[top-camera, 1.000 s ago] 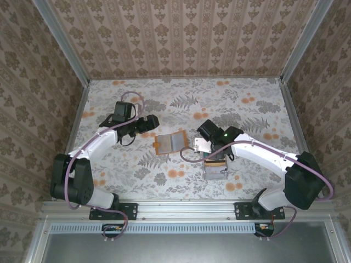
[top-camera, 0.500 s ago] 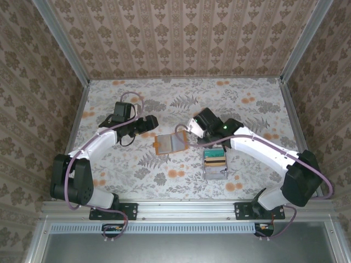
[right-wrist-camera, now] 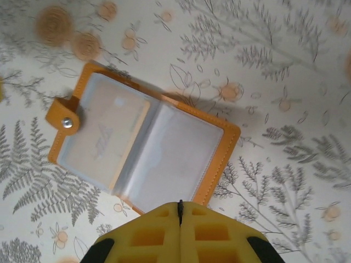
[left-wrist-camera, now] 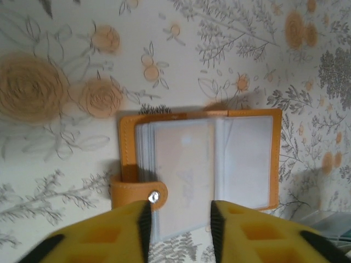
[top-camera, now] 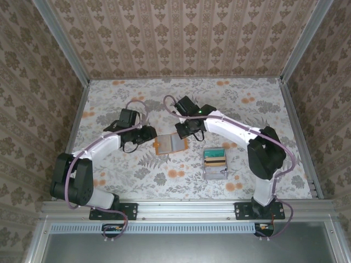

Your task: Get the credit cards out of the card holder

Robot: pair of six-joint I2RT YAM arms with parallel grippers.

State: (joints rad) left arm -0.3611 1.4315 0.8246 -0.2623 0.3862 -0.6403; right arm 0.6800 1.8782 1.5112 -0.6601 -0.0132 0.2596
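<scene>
The card holder [top-camera: 171, 143] lies open on the floral table, orange with clear sleeves, its snap tab [left-wrist-camera: 140, 193] off to one side. A pale tan credit card [right-wrist-camera: 104, 137] sits inside one sleeve, and the same card [left-wrist-camera: 181, 175] is under my left gripper. My left gripper [top-camera: 149, 135] is at the holder's left edge. Its jaws [left-wrist-camera: 178, 219] stand narrowly apart, on either side of that sleeve's near end. My right gripper [top-camera: 184, 130] hovers at the holder's far right side, shut [right-wrist-camera: 180, 204] and empty, just over the orange rim [right-wrist-camera: 219, 164].
A grey tray [top-camera: 215, 171] holding teal and yellow cards [top-camera: 214, 156] stands to the right of the holder, toward the front. Patterned walls close the table at the back and both sides.
My right arm left the tray and swung left and back to the holder's far side, shutting as it went. My left gripper moved closer to the holder, and its jaws narrowed.
</scene>
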